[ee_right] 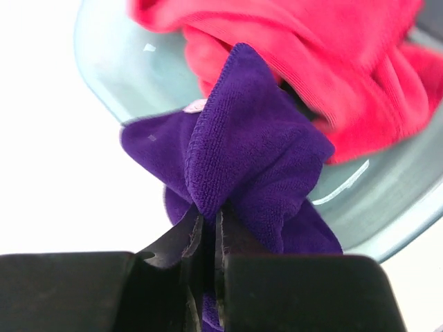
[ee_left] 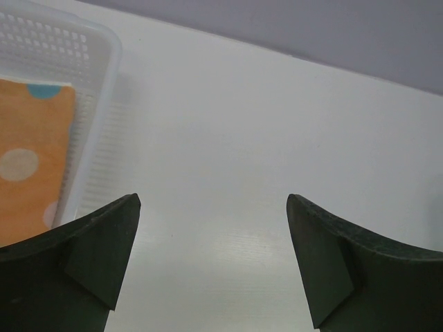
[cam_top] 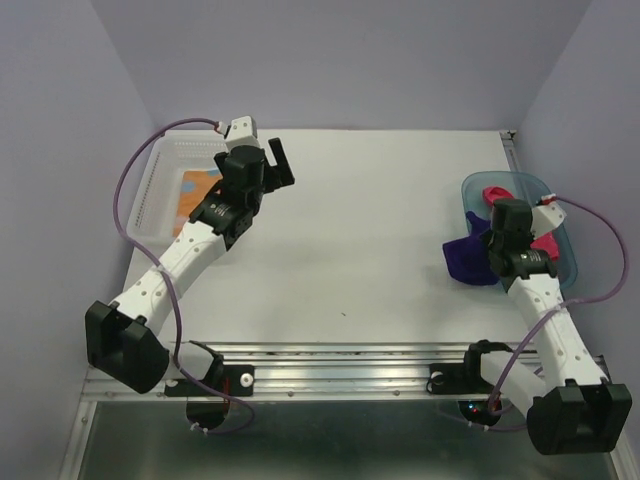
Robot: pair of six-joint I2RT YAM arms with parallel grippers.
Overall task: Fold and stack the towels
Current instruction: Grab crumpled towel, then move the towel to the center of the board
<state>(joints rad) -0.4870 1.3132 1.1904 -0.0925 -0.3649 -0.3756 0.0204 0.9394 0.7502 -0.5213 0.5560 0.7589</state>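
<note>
Left arm: reaches from its base at the near left corner forward toward the far left. The wrist sits over the right edge of the basket [cam_top: 150,195]. The left claw [ee_left: 213,207] is released, its fingers spread wide with nothing between them. It hangs above bare surface [cam_top: 380,230] just beside the basket.

Right arm: runs from the near right base forward and a little inward, with the wrist bent down over the tub [cam_top: 566,252] at the right side. The right claw [ee_right: 208,225] is clenched on a pinched fold of the purple towel [ee_right: 252,149]. The cloth bunches up out of the fingertips, and the two fingers are nearly together with fabric between them.

Count, towels: three.
- One orange towel [ee_left: 31,159] with pale dots, plus two blue dots, one at its far edge and one toward its left side. It lies flat in the basket, with its right edge straight and parallel to the basket wall.
- One purple towel. It is draped over the left rim of the tub, part inside and part hanging out onto the surface on the left.
- One pink-red towel [ee_right: 311,55], crumpled inside the tub. It lies behind the purple one and touches it.

Count, containers: one clear basket with perforated walls at far left, and one translucent teal tub at right. They are well apart, with open surface between them.

Count, arms: two, one claw each.
</note>
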